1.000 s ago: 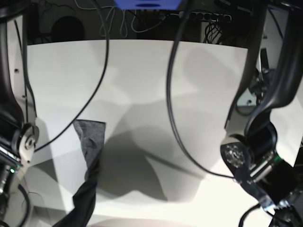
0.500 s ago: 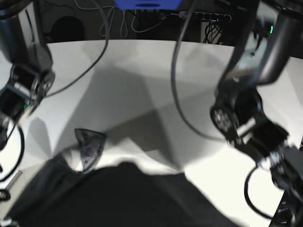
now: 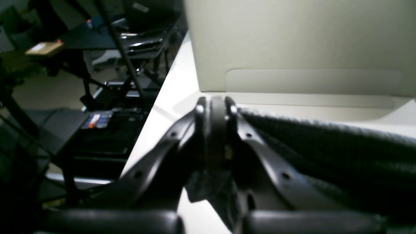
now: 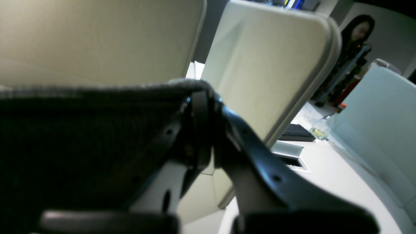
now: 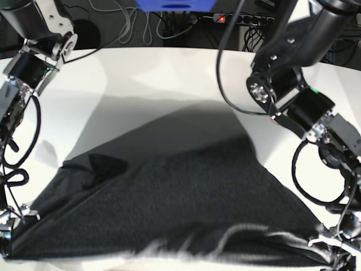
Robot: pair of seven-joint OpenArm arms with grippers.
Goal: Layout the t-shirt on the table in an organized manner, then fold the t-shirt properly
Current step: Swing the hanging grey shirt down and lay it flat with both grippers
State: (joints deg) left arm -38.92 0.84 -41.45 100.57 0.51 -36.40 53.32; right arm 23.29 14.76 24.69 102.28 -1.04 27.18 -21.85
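From above, the t-shirt [image 5: 169, 209] is spreading wide over the near part of the white desk [image 5: 169, 79], with one arm at each bottom corner. That view is not showing the fingers clearly. The left wrist camera is showing the left fingers [image 3: 216, 130] pinching tight on the shirt's edge [image 3: 325, 146]. The right wrist camera is showing the right fingers [image 4: 201, 130] squeezing shut on the cloth [image 4: 81, 136] too. Only this camera is showing a person [image 4: 356, 32] far behind.
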